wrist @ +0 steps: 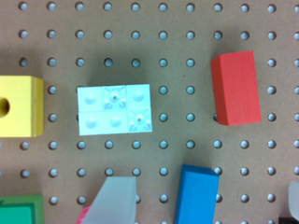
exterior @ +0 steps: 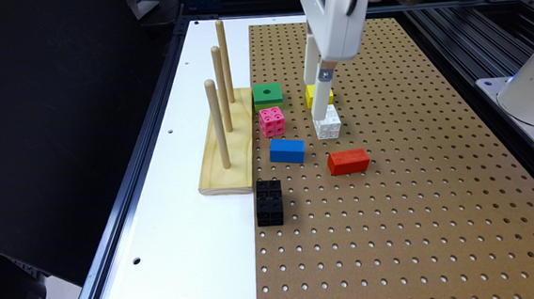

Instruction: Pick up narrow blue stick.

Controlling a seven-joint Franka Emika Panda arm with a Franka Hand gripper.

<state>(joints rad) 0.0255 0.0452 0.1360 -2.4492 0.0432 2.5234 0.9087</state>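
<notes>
Pegboard (exterior: 392, 183): tool (exterior: 318, 96) spread apart above white block (exterior: 327, 122); narrow blue stick (exterior: 287, 150) nearby, untouched.

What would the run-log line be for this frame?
target: smooth solid blue rectangular block, untouched on brown pegboard | tool: open, above white studded block | grasp: not yet

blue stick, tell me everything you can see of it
The blue stick is a plain, solid blue rectangular block with smooth, matte faces and no studs or holes. It lies flat on the pegboard, apart from everything else: the pink block sits just beyond it, the black block nearer the camera, the red block toward the exterior view's right.
</notes>
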